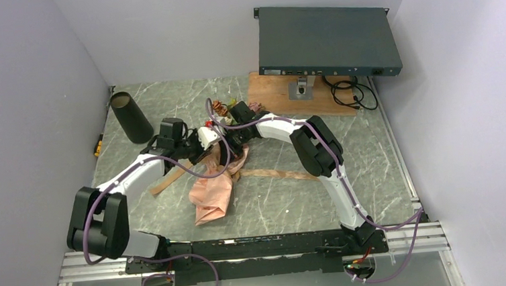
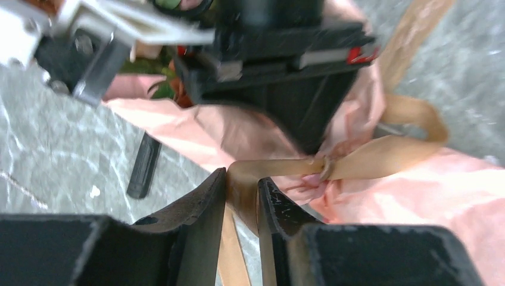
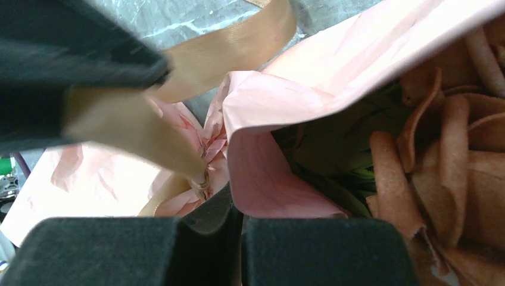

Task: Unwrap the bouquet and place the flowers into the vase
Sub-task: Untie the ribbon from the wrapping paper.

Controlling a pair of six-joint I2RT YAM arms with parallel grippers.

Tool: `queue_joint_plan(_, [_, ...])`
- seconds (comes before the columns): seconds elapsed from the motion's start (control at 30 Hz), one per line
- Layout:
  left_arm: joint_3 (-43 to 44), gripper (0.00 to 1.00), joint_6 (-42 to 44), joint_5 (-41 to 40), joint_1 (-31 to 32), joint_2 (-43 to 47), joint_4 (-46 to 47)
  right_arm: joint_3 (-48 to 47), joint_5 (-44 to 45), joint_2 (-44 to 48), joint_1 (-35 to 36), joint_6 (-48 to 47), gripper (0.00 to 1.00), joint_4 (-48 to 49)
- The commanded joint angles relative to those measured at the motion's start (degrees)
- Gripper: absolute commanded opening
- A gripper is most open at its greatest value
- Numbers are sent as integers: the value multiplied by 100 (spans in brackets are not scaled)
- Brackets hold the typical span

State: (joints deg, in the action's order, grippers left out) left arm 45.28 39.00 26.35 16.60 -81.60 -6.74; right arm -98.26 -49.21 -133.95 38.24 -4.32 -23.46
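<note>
The bouquet lies mid-table, its salmon-pink paper [image 1: 213,194] spread toward me and its rust and pink flowers [image 1: 219,107] pointing to the back. In the left wrist view, my left gripper [image 2: 241,185] is part open around a loop of the tan ribbon [image 2: 381,156], just short of the knot. My right gripper [image 3: 238,215] is shut on a fold of the pink paper [image 3: 262,179] beside that knot, with rust petals [image 3: 440,149] and green leaves to its right. From above, the left gripper [image 1: 200,147] and right gripper [image 1: 231,143] meet over the bouquet. The black vase [image 1: 131,116] stands at the back left.
A dark grey rack box [image 1: 327,40] sits on a wooden board [image 1: 277,95] at the back right, with black cables [image 1: 355,97] beside it. A yellow-and-black tool [image 1: 98,146] lies by the left wall. Ribbon tails [image 1: 276,175] trail across the marble table.
</note>
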Motion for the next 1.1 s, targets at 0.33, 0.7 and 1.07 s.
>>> queue_joint_plan(0.33, [261,40,423,780,768,-405,-849,261,1161,-487,-140,-381,0,-589])
queue_joint_plan(0.7, [268,72,408,196,1257,-732,-945,229,1150,-535,-176,-399,0,-617])
queue_joint_plan(1.07, [326,86,-559,1184,63,661,-1135,302,1169,-498,-195,-480,0,-624])
